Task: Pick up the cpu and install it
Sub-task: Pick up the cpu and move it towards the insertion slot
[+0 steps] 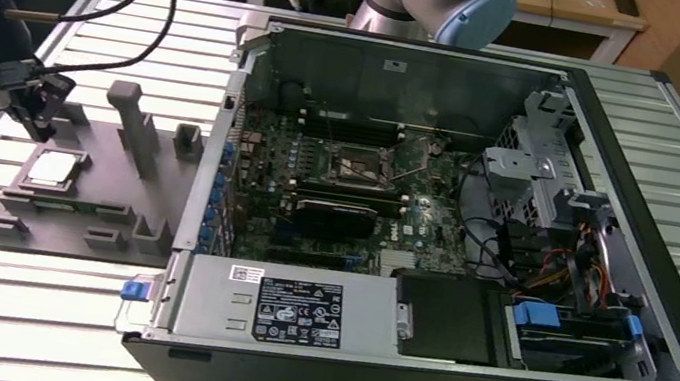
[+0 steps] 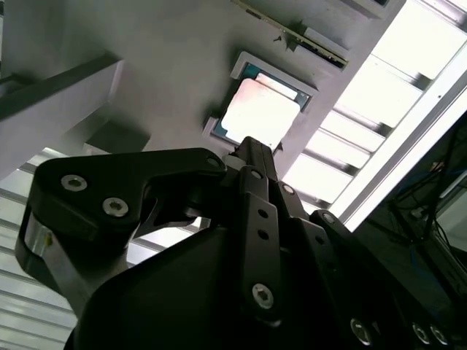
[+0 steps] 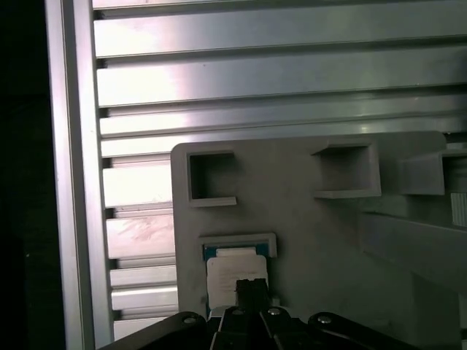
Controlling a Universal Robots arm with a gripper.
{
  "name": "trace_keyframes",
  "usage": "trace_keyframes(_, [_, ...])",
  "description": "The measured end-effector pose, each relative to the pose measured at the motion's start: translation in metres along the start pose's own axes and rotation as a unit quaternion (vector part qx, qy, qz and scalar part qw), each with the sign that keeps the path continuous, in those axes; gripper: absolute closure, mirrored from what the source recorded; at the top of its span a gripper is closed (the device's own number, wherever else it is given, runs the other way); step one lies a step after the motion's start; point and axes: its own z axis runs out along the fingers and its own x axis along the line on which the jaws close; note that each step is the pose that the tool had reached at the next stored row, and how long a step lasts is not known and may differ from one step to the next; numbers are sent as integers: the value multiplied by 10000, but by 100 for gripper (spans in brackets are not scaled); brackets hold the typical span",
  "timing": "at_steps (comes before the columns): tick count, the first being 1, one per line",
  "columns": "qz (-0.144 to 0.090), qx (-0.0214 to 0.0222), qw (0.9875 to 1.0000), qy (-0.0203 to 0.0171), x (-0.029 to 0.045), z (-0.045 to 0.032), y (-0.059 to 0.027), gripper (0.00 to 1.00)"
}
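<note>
Evidently the work stood at the pick-up step: the cpu (image 1: 53,170) lay flat in its shallow square pocket of the grey fixture tray (image 1: 79,222), on the side of the tray away from the open computer case (image 1: 468,60), and nothing had been lifted yet. The tray sat on the slatted metal table (image 1: 0,302), at the exterior view's left, just beside the case. The gripper (image 1: 36,105) hung over the tray, near the cpu and a little above it; in the second wrist view its dark tip pointed at the pale lid of the chip without touching it. Its fingers (image 3: 252,286) looked drawn close together, a narrow set, and they held nothing. The empty socket (image 1: 364,166) on the board inside the case waited well apart from the chip. By my judgement, taking the chip called for squaring the tip over its middle and a gentle descent, since so thin a part in a close pocket leaves little to grasp.
</note>
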Motion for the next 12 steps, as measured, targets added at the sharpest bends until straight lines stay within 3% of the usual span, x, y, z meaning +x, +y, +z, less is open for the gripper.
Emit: trace_keyframes(12, [0, 1, 10000, 0, 15, 92, -5, 89])
